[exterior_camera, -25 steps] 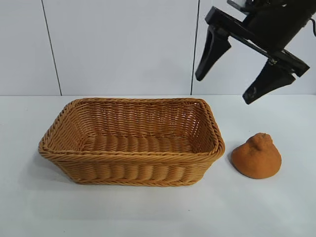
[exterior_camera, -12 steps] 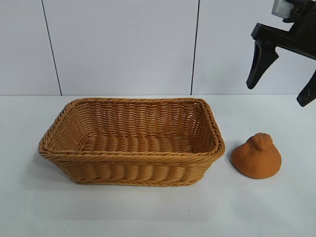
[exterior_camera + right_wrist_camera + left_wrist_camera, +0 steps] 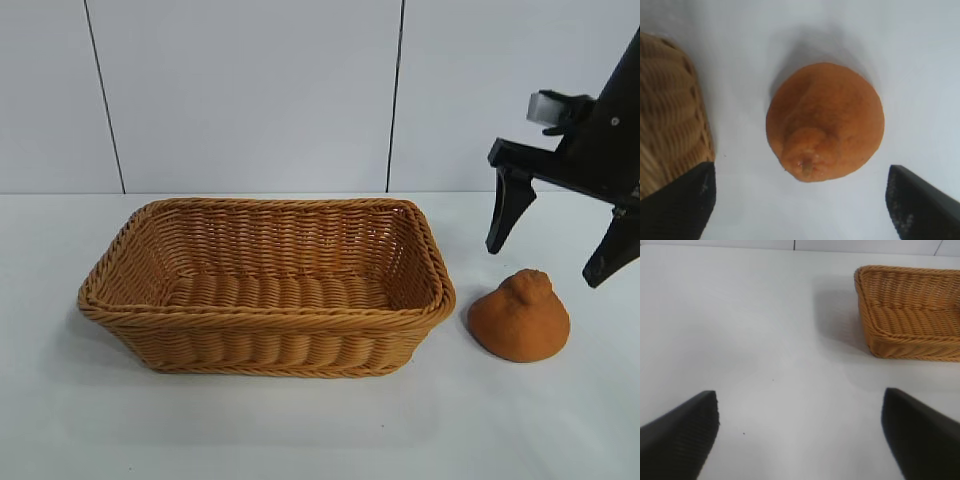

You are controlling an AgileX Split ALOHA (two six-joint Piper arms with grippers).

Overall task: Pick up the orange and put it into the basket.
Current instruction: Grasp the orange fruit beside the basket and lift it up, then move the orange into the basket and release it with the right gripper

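Right end effector (image 3: 555, 235) is dropping from high above toward the orange (image 3: 519, 316), jaws spread wide, now hovering over it; grasp pending, wicker basket (image 3: 266, 312) waiting empty

The left gripper (image 3: 800, 432) has its two black fingers (image 3: 680, 435) wide apart over the white table (image 3: 750, 330). The basket (image 3: 910, 315) sits far off.

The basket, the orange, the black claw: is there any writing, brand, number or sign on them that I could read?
None: no text shows in any view.
The basket: plain wicker.
The orange: bare skin.
The right claw: plain black, no label showing.
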